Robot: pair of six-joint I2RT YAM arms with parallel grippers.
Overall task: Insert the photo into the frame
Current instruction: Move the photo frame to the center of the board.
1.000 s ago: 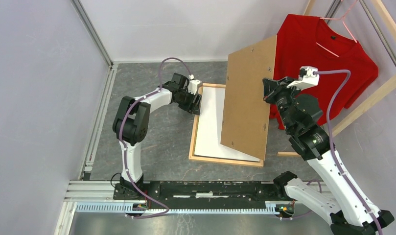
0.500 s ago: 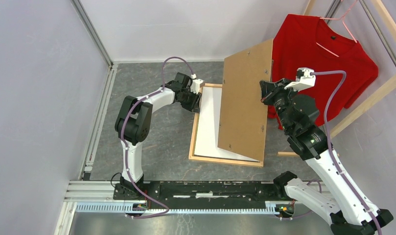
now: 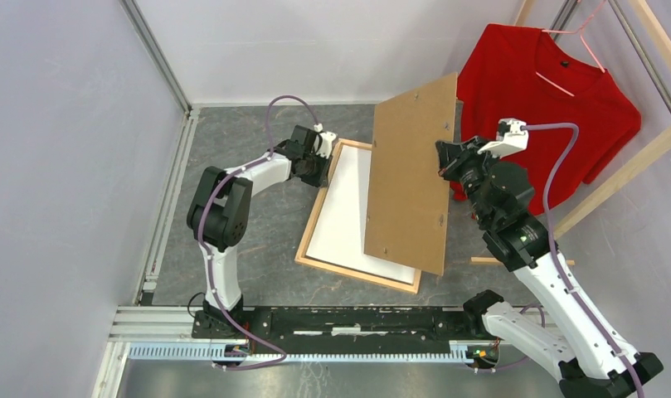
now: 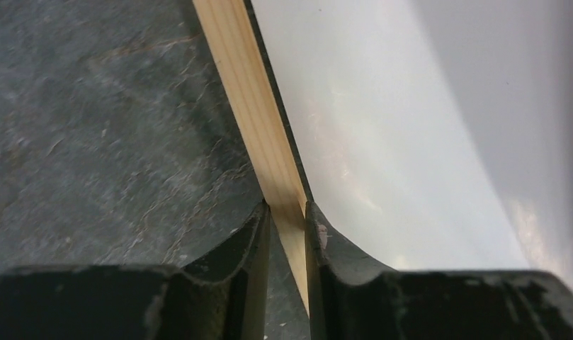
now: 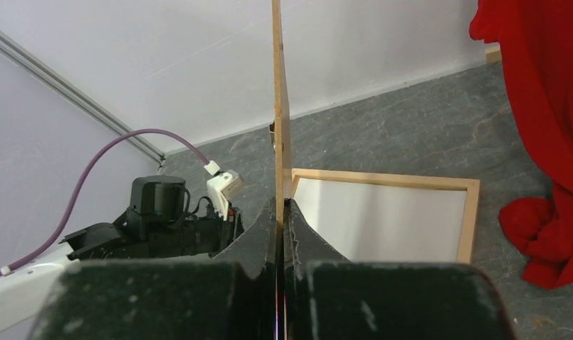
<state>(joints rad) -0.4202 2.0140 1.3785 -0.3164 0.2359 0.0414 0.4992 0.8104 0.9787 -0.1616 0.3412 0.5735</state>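
The light wooden frame (image 3: 357,276) lies flat on the grey table, skewed, its near end swung left. A plain white sheet (image 3: 340,215) fills it; no print shows, so I cannot tell whether it is the photo. My left gripper (image 3: 322,162) sits at the frame's far left corner. In the left wrist view its fingers (image 4: 287,212) are shut on the frame's left rail (image 4: 251,106). My right gripper (image 3: 445,166) is shut on the edge of the brown fibreboard back (image 3: 410,178) and holds it tilted above the frame's right half. That board (image 5: 278,106) appears edge-on between the right fingers (image 5: 280,205).
A red T-shirt (image 3: 547,91) hangs on a wooden-beam rack (image 3: 630,162) at the back right, close behind the right arm. A short wooden strip (image 3: 489,260) lies on the table beside that arm. Walls and an aluminium rail (image 3: 162,224) bound the left side.
The left fingers closed on the frame's rail. The frame turned, its near end sliding left. The right gripper carried the raised board a little to the left.
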